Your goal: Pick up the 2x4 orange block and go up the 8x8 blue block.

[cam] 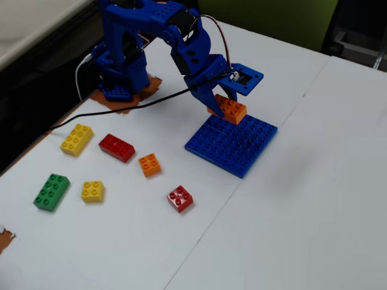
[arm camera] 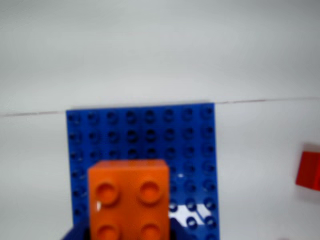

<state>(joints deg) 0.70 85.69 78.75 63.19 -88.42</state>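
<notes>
The blue arm's end effector [cam: 222, 106] is closed on the orange brick [cam: 228, 109] and holds it just above the far edge of the flat blue plate [cam: 233, 142]. In the wrist view the orange brick [arm camera: 129, 200] fills the bottom, with the blue plate [arm camera: 142, 137] behind it. On the white counter [cam: 290, 229], off to the left in the fixed view, lie a long yellow brick [cam: 77, 139], a long red brick [cam: 117, 147], a small orange brick [cam: 149, 164], a small red brick [cam: 180, 198], a small yellow brick [cam: 92, 191] and a green brick [cam: 51, 192].
</notes>
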